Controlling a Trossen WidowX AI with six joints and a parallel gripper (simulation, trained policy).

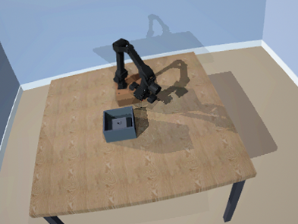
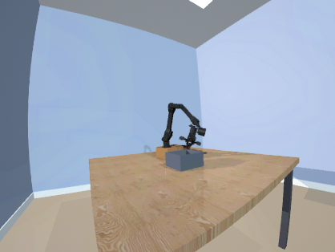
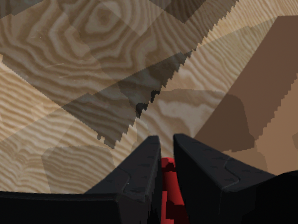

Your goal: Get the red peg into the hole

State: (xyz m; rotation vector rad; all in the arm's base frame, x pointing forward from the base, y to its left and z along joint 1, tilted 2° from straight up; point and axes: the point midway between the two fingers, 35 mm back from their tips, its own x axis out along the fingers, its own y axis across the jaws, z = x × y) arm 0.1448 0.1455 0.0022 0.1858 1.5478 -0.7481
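Note:
The red peg is between the two dark fingers of my gripper, which is shut on it. In the wrist view the peg runs down out of the frame, so its full length and tilt are not clear. The exterior view shows only a speck of red under the hand, behind the box. The arm hides the peg in the top view. The open blue-grey box stands in front of the arm, with the gripper outside it, beyond its back right corner. A light plate with a small dark hole lies at its bottom.
An orange-brown block stands by the arm's base, close behind the box. The wooden table carries everything, with several shadows across it. A dark patch shows inside the box at its right side.

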